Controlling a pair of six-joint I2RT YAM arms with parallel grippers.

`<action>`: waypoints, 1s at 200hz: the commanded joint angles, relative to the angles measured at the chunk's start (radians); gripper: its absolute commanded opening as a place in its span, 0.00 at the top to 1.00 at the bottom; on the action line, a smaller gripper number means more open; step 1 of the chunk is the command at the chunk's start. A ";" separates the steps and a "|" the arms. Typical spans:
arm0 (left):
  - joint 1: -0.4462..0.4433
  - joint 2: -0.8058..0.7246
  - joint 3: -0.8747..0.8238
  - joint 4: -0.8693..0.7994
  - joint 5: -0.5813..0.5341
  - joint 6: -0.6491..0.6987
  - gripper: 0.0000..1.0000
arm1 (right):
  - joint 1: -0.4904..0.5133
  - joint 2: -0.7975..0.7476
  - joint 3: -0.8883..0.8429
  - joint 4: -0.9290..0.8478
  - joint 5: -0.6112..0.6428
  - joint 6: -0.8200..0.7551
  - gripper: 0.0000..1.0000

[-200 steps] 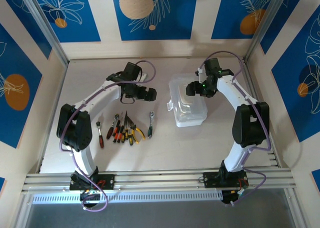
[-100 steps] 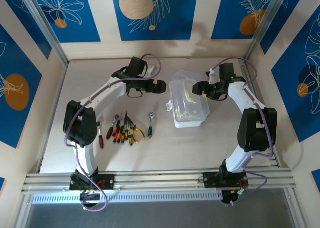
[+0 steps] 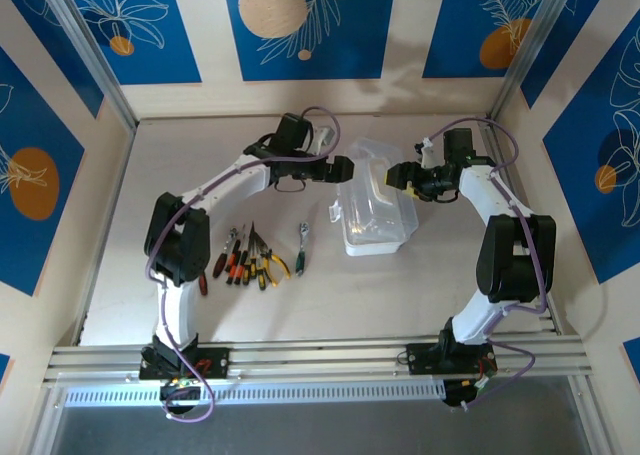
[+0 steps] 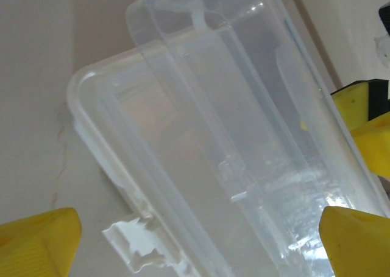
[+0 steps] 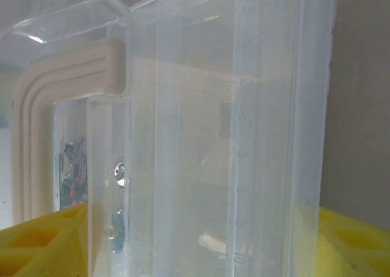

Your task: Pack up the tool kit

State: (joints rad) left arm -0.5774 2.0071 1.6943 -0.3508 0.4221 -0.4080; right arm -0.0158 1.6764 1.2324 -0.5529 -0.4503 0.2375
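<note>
Your right gripper (image 5: pixel 195 252) is clamped on the translucent white plastic case (image 5: pixel 231 125). Its yellow fingers (image 5: pixel 36 243) sit low at either side, the clear panel rising upright between them. Look left: a cream moulded handle (image 5: pixel 36 106) curves up along the edge. Through the plastic beside it you catch blurred small tools (image 5: pixel 73 173), red and metal, too hazy to name. A plain grey-brown surface (image 5: pixel 359 106) lies on the right.

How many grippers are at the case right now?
2. The left gripper, open, is at the case's far-left corner; the right gripper grips the raised lid from the right.
</note>
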 commanded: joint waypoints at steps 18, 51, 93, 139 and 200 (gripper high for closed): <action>-0.039 0.017 -0.017 0.187 0.094 -0.061 0.00 | -0.008 -0.021 0.003 0.045 -0.107 0.010 0.67; -0.052 0.008 -0.067 0.324 0.137 -0.092 0.00 | -0.012 -0.018 -0.002 0.046 -0.114 0.013 0.67; -0.059 0.032 -0.058 0.357 0.155 -0.109 0.00 | -0.013 -0.020 0.002 0.047 -0.126 0.017 0.65; -0.063 0.051 -0.036 0.386 0.168 -0.137 0.00 | -0.013 -0.027 0.018 0.022 -0.104 0.013 0.39; -0.081 0.078 -0.024 0.429 0.185 -0.175 0.00 | -0.003 -0.020 0.036 0.020 -0.118 0.021 0.28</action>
State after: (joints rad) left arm -0.6357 2.0708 1.6379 0.0212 0.5613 -0.5598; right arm -0.0319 1.6764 1.2282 -0.5430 -0.4908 0.2573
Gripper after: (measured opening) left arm 0.997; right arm 0.714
